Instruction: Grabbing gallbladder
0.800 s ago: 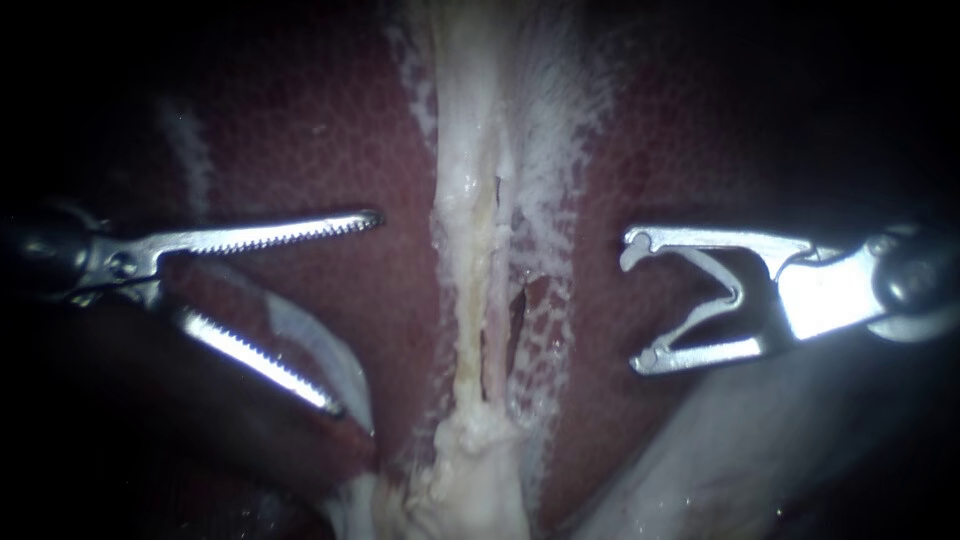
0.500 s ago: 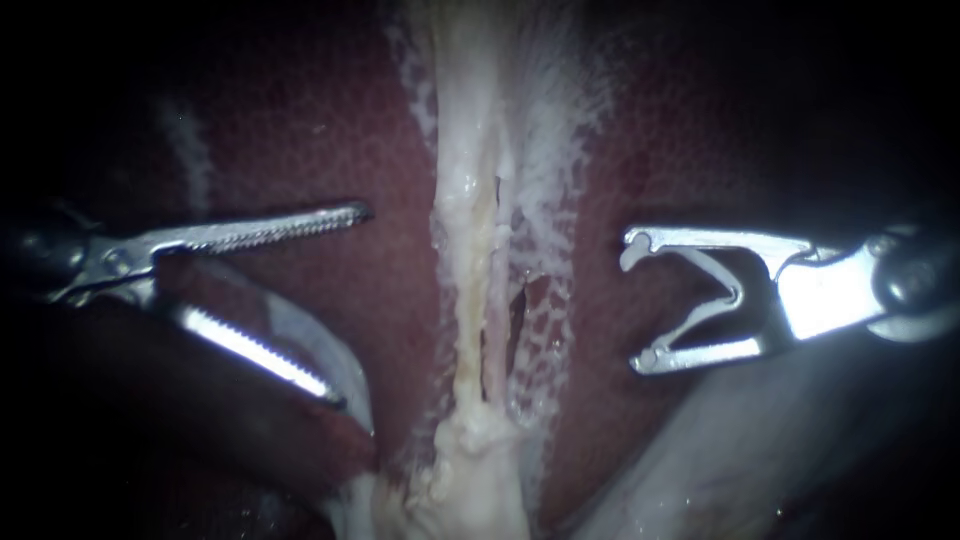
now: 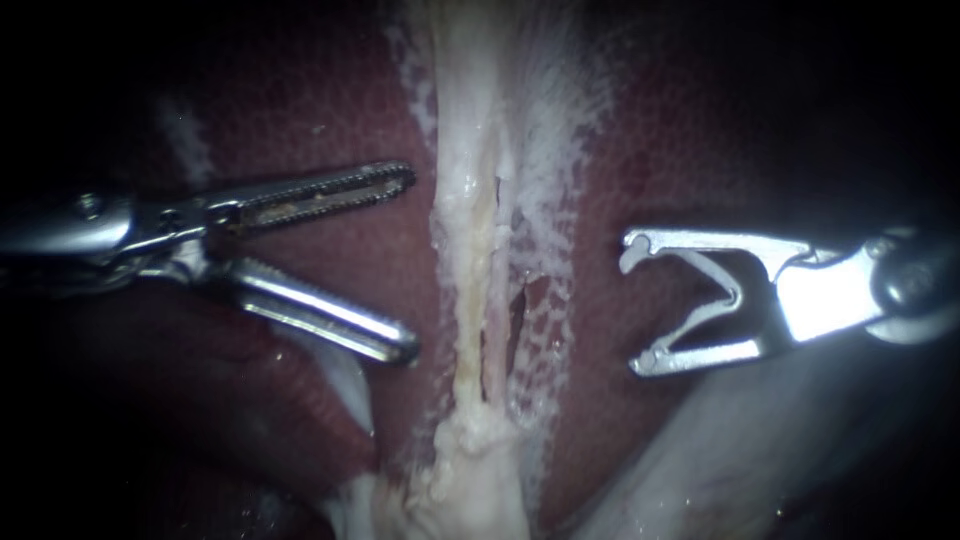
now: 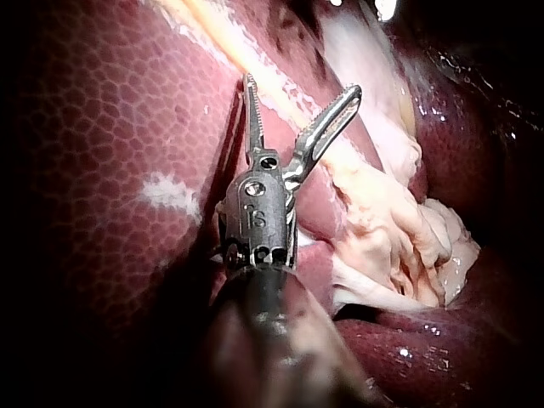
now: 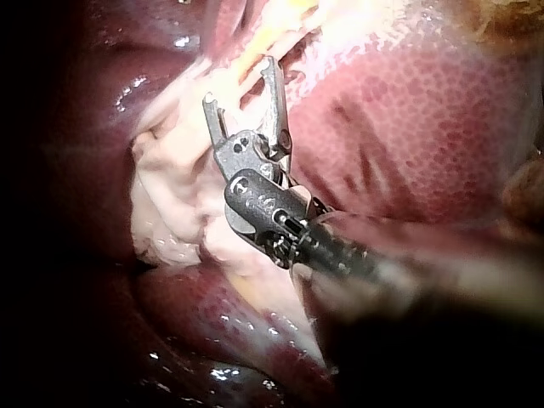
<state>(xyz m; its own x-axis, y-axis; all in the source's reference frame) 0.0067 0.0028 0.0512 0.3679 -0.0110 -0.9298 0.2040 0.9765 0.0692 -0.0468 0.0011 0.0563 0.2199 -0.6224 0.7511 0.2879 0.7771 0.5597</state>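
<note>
Liver (image 3: 320, 110) is dark red, honeycomb-mottled; tissue strip (image 3: 470, 260) creamy white (yellowish centre); left instrument (image 3: 408, 262) and right instrument (image 3: 635, 303) silvery.

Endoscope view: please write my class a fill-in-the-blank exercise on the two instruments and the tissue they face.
1. The left instrument has its end effector ___, with a clear gap.
2. The right instrument grips ___ in its end effector.
3. The pale tissue band runs ___ the two instruments, over the liver.
Missing words: open; nothing; between.

Centre lit, edges fall to black; glare spots on wet liver (image 4: 408, 353).
</note>
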